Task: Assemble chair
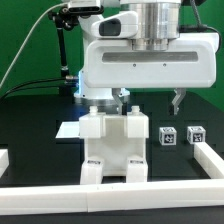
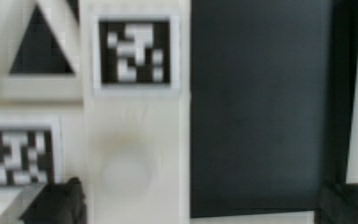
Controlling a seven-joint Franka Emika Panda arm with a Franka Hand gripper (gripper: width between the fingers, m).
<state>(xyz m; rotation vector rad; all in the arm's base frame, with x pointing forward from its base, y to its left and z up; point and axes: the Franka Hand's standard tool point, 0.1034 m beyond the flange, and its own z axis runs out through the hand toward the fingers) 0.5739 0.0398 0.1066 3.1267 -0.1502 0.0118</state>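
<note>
The partly built white chair point(image 1: 110, 148) stands upright on the black table, in the middle of the exterior view. Two small white tagged cubes point(image 1: 168, 135) point(image 1: 196, 133) lie to its right in that view. My gripper point(image 1: 150, 101) hangs just above and behind the chair's top, a little to its right, jaws wide apart and empty. In the wrist view a white chair part point(image 2: 114, 130) with two square tags fills one side. My gripper point(image 2: 206, 205) straddles its edge, with one dark fingertip point(image 2: 55, 200) over the white part and the other over the black table.
A low white rail point(image 1: 120, 197) borders the table at the front and on the exterior view's right. A thin flat white piece point(image 1: 72, 128) lies behind the chair on the left. A black stand with cables point(image 1: 62, 50) rises at the back left.
</note>
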